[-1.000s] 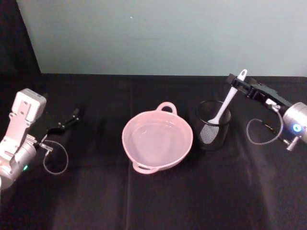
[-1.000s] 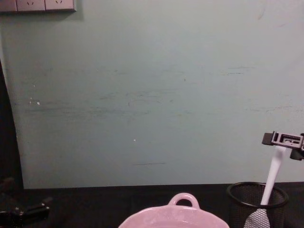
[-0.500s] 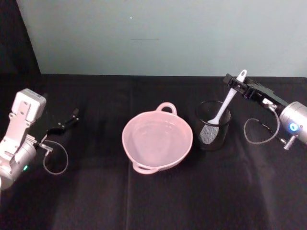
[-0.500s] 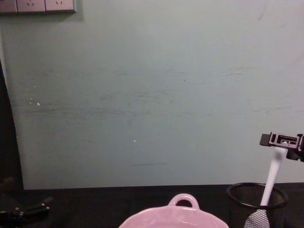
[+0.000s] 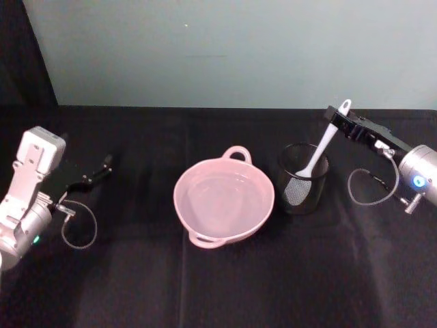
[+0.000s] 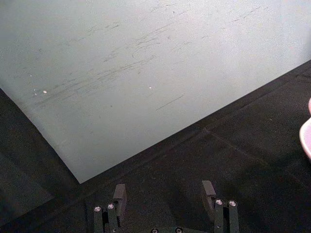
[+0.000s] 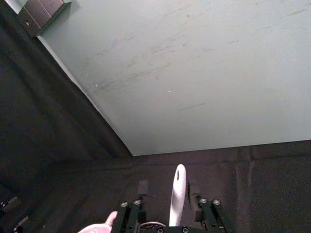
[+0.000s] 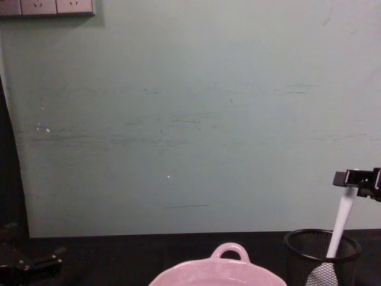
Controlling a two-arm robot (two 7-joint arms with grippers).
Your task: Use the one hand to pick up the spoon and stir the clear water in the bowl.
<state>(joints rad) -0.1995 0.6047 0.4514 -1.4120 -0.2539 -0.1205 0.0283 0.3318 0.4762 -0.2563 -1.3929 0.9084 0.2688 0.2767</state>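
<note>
L end effector [image 6: 164,190] is parked low over the counter [image 5: 205,287], approx. 9 o'clock from the bowl [image 5: 183,205], fingers wide apart and holding nothing. The bowl sits at centre, the water [image 5: 222,198] in it flat, no ripple.

At 3 o'clock from the bowl the mesh cup [image 5: 304,195] keeps the spoon [image 5: 321,152]: scoop inside, handle leaning to 1 o'clock. R end effector [image 5: 336,121] has drifted a little toward 3 o'clock vs. half a sec ago, but the spoon did not move with it.

Its jaws straddle the handle tip, part open, gaps on both sides in the wrist view. So I judge the grasp is not made yet, and lifting and stirring are all still to do.
</note>
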